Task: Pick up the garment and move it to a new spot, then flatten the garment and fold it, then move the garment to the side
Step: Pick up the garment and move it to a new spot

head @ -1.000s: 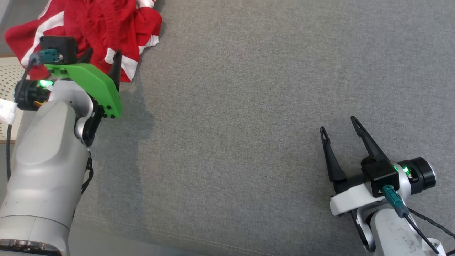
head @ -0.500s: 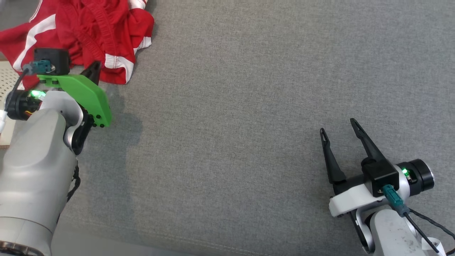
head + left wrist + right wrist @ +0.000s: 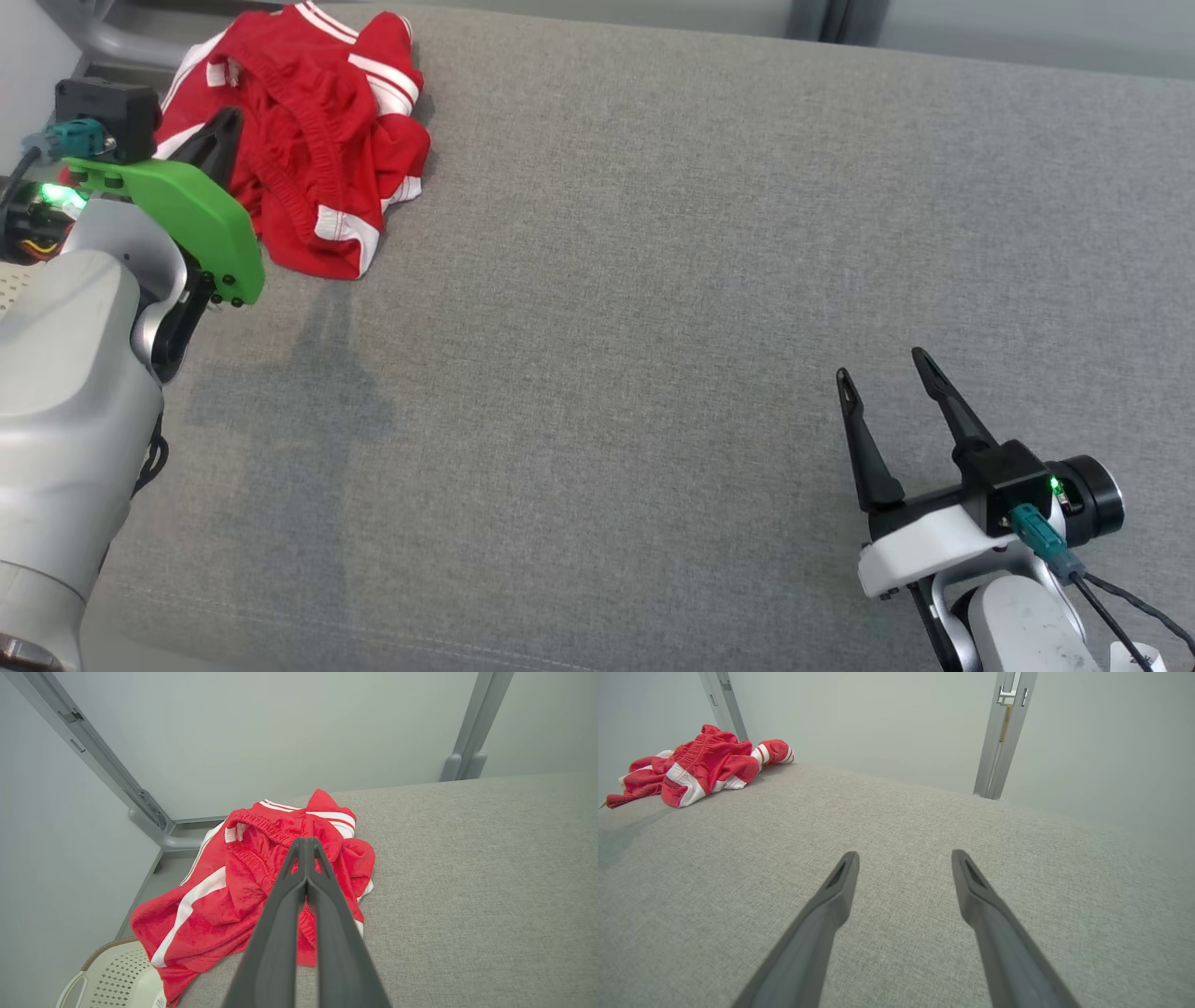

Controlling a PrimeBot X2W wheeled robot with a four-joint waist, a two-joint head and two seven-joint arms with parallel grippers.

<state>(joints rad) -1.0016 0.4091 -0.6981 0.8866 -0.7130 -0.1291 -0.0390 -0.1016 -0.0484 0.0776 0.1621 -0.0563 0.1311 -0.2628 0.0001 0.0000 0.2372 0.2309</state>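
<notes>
Now | left hand (image 3: 306, 842) closed over red bundle (image 3: 210, 896) | right hand (image 3: 882, 364) spread

We see the left claw (image 3: 306, 841) with its two dark fingers pressed together, tips over a heap of red-and-white clothes (image 3: 219, 896). We cannot tell whether any cloth is pinched. The heap lies crumpled at the far left corner of the grey fabric-covered desk (image 3: 467, 882), a ribbed elastic band showing on top, and one part hangs over the left edge. Below that edge stands a white perforated basket (image 3: 112, 980). Behind the desk a grey frame post (image 3: 469, 732) rises against a pale wall.
</notes>
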